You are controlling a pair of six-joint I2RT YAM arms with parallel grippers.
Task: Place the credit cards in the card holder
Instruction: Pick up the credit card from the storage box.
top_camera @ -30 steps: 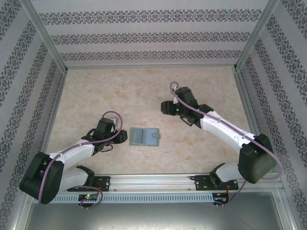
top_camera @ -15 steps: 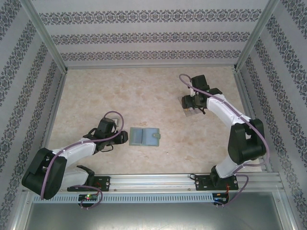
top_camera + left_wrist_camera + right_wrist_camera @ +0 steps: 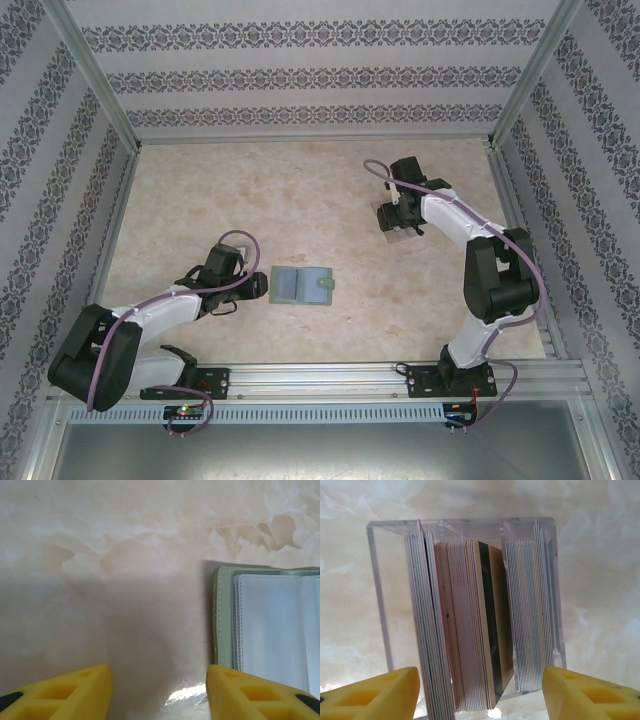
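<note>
The card holder (image 3: 302, 285) lies open and flat on the table, grey-green, its clear sleeves (image 3: 280, 625) facing up. My left gripper (image 3: 258, 288) rests low just left of it, open, with bare tabletop between the yellow fingers (image 3: 55, 692); the right finger tip sits beside the holder's left edge. The credit cards (image 3: 470, 625) stand on edge in several packs inside a clear plastic tray (image 3: 375, 590) at the back right. My right gripper (image 3: 400, 212) hovers over that tray, open, and its jaws (image 3: 481, 695) stand wider than the packs of cards, apart from them.
The clear tray (image 3: 392, 228) sits near the right wall of the enclosure. Patterned walls close off the marbled table on three sides. Aluminium rails run along the near edge by the arm bases.
My right arm has swung from the table's middle to the back right, over the tray, and its jaws have opened wider. The left arm has barely moved.
</note>
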